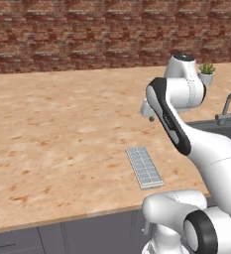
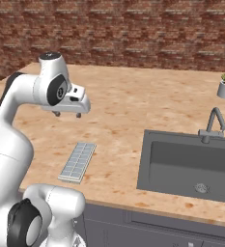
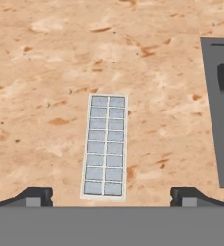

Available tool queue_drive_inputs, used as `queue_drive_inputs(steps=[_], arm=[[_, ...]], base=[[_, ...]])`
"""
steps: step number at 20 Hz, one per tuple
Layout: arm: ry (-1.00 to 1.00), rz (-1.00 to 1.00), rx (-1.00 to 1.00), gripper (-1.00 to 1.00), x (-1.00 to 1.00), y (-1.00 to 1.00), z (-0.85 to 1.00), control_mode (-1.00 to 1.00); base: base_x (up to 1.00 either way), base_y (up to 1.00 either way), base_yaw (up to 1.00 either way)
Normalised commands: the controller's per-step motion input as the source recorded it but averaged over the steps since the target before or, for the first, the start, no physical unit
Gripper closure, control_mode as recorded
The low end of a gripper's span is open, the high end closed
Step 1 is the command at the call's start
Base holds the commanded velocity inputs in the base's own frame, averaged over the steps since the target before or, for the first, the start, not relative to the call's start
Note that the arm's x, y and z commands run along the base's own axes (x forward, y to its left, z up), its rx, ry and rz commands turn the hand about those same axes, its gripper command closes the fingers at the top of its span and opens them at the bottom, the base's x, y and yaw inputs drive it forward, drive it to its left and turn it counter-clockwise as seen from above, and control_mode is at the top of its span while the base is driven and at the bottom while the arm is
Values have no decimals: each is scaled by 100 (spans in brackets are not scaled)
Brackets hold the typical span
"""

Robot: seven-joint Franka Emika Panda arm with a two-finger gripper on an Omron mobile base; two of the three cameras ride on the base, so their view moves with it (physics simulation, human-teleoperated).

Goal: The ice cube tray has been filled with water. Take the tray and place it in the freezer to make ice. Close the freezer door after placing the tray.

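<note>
You see the gripper [image 2: 67, 115], jaws spread wide and empty, poised above the counter [image 2: 133, 106]; the ice cube tray [image 3: 105, 147] lies lower centre, long axis running straight away between the fingertips [image 3: 36, 196].

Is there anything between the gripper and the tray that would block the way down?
Nothing visible does. The open gripper hangs above the counter, and the tray lies flat and alone on it below, between the fingertips in the hand view. The sink is off to the side, apart from the tray.
</note>
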Motion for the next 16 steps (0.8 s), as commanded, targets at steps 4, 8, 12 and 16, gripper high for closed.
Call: queue_drive_inputs(steps=[4, 8, 12, 16], arm=[[0, -4, 0, -100, -39, 0, -3, -100], [0, -5, 0, -100, -44, -6, -19, -100], [0, -6, 0, -100, -32, -20, -27, -100], [0, -6, 0, -100, -14, -13, -23, -100]], base=[[0, 0, 0], [0, 0, 0], [0, 0, 0], [0, 0, 0]])
